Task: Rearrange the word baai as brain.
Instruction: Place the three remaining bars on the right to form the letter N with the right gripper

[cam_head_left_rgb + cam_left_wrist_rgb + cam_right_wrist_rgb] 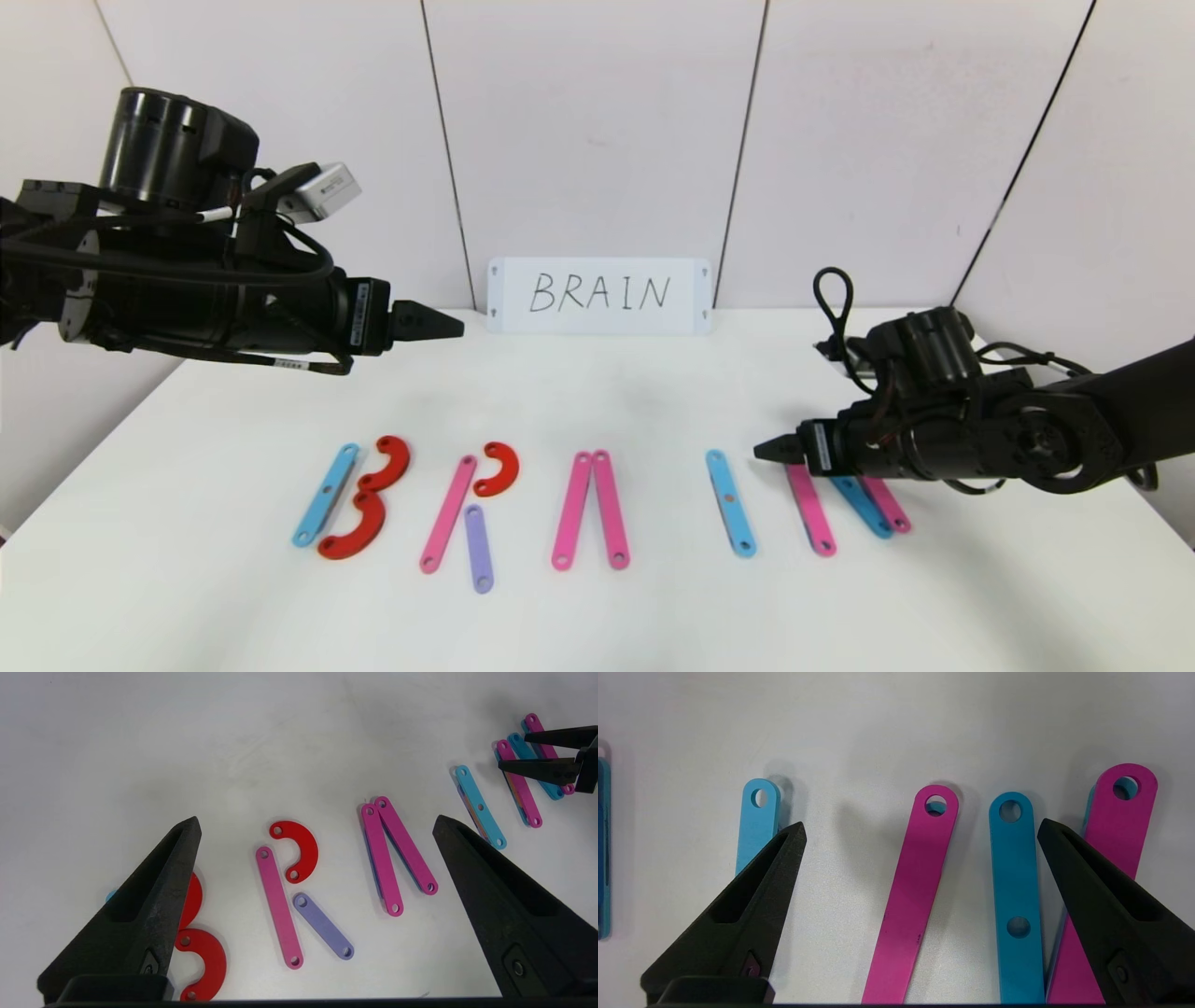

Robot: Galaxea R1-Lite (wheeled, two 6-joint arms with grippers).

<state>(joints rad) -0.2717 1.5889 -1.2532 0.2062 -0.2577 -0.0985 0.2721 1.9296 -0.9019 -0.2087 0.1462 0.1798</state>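
Over the far right of the table [597, 616], my right gripper [761, 451] hangs low above the N [845, 504], jaws spread wide and holding nothing. Its tips straddle two of the N's bars: the left pink [915, 882] and the blue [1015, 896]. My left gripper [453, 327] hovers high behind the B [350, 504], also wide and empty. On the table the pieces already read close to the card [597, 294]: B, R [471, 513], A [590, 509] of two pink bars with no crossbar, I [730, 504], N. I judge I'm at the last step, tidying the N. The blue diagonal sits close against the right pink bar, so next I would nudge it gently, without disturbing its neighbours.
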